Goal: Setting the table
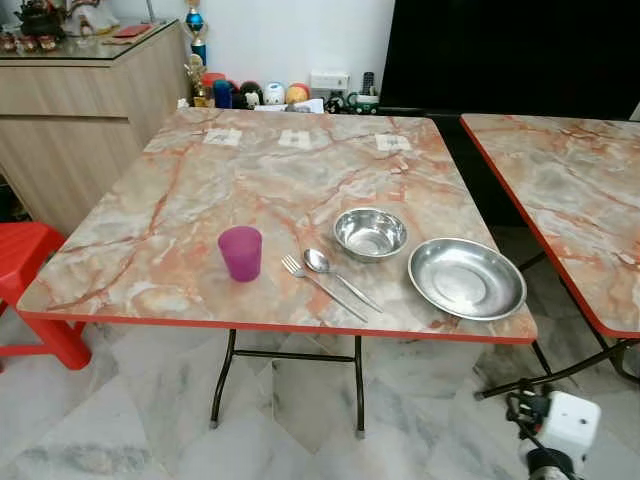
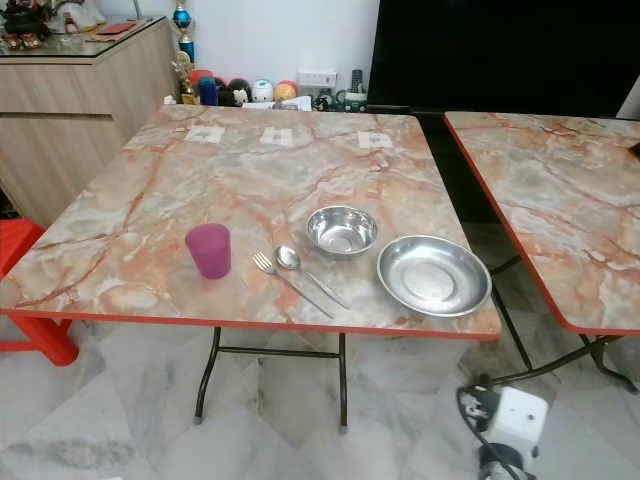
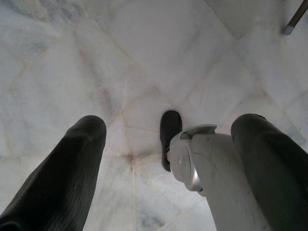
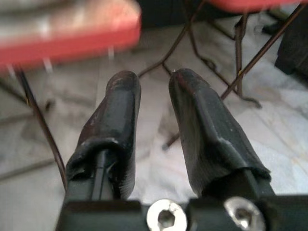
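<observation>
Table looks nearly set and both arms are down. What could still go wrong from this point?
1. The steel plate lies close to the table's red front edge; a nudge from a rising arm might push it off.
2. The fork and spoon lie side by side, nearly touching, so gripping one could drag the other.
3. The purple cup stands upright just beside the fork; reaching for the cutlery might tip it.

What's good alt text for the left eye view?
A marble-patterned folding table with a red edge holds, along its near side, a purple cup, a fork and spoon lying side by side, a small steel bowl and a wider steel plate. A second matching table stands to the right and a red stool at the left.
</observation>
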Motion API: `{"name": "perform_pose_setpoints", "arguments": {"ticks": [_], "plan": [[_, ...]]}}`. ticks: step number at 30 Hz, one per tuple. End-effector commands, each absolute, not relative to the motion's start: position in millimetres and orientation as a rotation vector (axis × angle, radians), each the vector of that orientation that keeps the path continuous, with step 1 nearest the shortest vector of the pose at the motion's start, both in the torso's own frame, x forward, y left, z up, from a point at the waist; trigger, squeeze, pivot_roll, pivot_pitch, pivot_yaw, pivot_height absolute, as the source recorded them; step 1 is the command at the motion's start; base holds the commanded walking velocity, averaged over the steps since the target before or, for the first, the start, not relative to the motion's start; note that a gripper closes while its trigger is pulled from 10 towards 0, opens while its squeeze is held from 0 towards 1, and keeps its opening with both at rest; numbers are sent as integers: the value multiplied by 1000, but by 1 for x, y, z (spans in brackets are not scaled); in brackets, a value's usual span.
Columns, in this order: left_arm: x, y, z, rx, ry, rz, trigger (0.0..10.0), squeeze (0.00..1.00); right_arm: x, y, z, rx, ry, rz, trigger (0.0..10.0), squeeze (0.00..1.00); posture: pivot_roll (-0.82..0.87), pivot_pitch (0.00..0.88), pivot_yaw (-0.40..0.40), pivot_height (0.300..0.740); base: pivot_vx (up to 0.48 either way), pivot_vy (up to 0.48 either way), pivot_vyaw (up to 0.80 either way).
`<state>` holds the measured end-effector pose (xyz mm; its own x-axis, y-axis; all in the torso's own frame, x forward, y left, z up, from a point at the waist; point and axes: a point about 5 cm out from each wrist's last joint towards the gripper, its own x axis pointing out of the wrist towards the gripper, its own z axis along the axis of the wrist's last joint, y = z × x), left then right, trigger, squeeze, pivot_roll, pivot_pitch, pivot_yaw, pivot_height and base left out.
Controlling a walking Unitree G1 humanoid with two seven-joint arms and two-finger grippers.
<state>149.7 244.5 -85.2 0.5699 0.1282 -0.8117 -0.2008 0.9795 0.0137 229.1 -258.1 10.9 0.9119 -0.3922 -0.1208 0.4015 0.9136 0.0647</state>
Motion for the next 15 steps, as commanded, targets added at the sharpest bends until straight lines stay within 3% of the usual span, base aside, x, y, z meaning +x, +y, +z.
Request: {"name": "perform_pose_setpoints", "arguments": {"ticks": [1,7,9,13,15], "plan": [[144,245,-87,-95,965,206,10000,0,233,-258,20,119,60,-414,10000,1000,-11,0,-66,740,0,0,0],[147,245,-86,-99,959,211,10000,0,252,-252,43,141,-21,-373,10000,1000,-10,0,-67,740,0,0,0],[148,246,-86,-98,956,213,10000,0,260,-246,51,149,-44,-339,10000,0,-6,0,-67,740,0,0,0],[149,248,-85,-95,956,218,10000,0,268,-234,60,156,-67,-281,10000,0,0,0,-57,740,0,0,0],[149,250,-85,-83,962,214,10000,0,276,-212,70,150,-83,-146,10000,0,-16,0,-38,740,0,0,0]]}}
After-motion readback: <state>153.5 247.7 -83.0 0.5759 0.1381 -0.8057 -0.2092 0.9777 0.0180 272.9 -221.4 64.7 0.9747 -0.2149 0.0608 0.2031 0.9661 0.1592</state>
